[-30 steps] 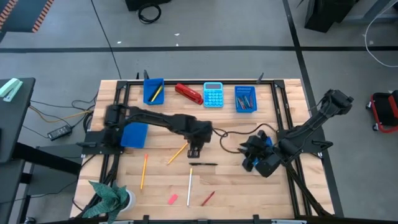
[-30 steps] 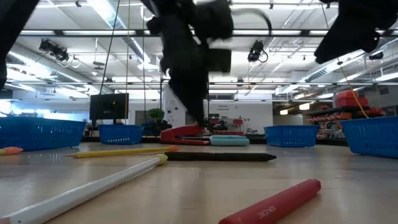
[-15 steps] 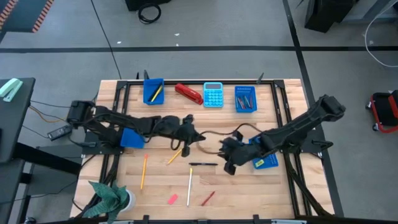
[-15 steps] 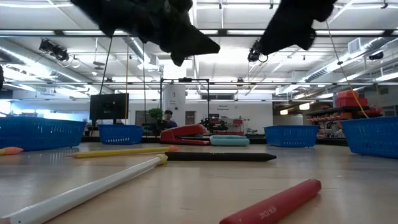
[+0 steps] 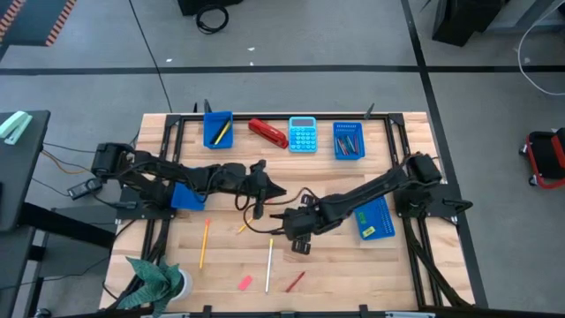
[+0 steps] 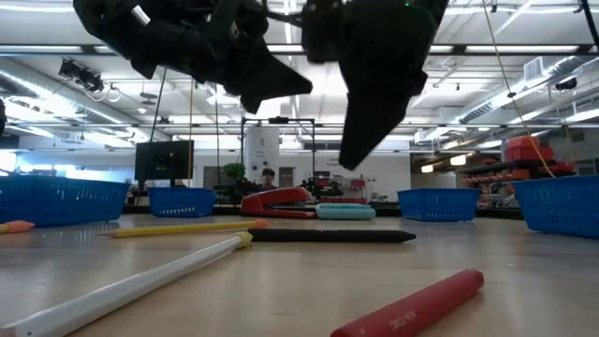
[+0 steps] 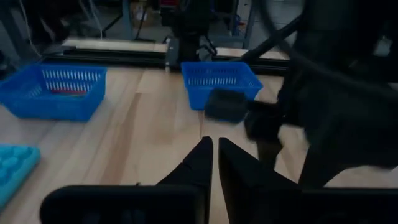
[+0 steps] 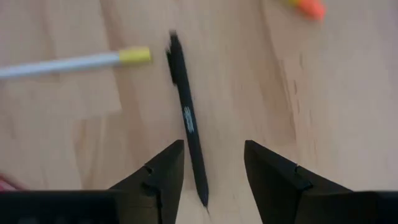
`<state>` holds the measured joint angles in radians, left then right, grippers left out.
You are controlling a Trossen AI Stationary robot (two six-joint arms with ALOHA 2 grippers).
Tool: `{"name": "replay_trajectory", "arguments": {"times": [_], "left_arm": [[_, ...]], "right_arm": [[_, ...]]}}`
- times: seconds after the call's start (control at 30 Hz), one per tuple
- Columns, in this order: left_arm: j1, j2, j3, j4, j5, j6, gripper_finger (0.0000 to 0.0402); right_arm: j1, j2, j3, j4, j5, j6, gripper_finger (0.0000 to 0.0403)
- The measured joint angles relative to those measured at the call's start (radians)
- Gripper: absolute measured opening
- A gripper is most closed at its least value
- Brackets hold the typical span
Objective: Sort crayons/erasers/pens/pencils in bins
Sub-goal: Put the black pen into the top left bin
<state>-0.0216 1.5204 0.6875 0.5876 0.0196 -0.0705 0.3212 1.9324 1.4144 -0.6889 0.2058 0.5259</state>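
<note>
From my station, going left across the surface [image 5: 415, 150]: the left claw [image 5: 258, 187] hangs above the middle with its fingers pressed together on nothing, and I leave it idle. Near the front edge lie an orange pencil [image 5: 204, 244], a pink eraser [image 5: 245, 283], a white pencil [image 5: 269, 264] and a red crayon [image 5: 295, 281], all loose on pale wood planking.

The pen [image 8: 188, 118] is my target: a slim black stick lying flat near the middle of the surface, just toward the front edge. I judge it light and rigid, with a smooth plastic barrel that could roll or squirt out of a pinch. I would take it mid-barrel, near the small printed label, squeezing across its width so it stays level.

The right claw [image 8: 210, 165] hovers directly above it, fingers parted moderately with the barrel running between them (lined up rather well, I think). The fingers are dark, wedge-shaped and hard-looking.

Farther right, one blue bin [image 5: 373, 220] sits near the right edge, low-walled with a perforated floor. Two more sit at the back edge, one at the left [image 5: 217, 128] with a yellow stick in it, one at the right [image 5: 348, 140] holding thin dark sticks.
</note>
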Motion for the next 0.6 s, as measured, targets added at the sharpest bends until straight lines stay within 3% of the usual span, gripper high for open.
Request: {"name": "replay_trajectory", "arguments": {"times": [0.17, 0.37, 0.6], "left_arm": [[-0.027, -0.024, 0.001, -0.036, 0.002, 0.073, 0.0047], [-0.084, -0.027, -0.001, -0.051, 0.003, 0.084, 0.0038], [-0.132, -0.026, -0.001, -0.062, 0.002, 0.093, 0.0025]], "right_arm": [[0.003, 0.063, 0.050, -0.092, -0.025, -0.003, 0.0179], [0.010, 0.086, 0.037, -0.080, -0.026, 0.012, 0.0177], [0.025, 0.145, 0.022, -0.070, -0.108, 0.072, 0.0176]]}}
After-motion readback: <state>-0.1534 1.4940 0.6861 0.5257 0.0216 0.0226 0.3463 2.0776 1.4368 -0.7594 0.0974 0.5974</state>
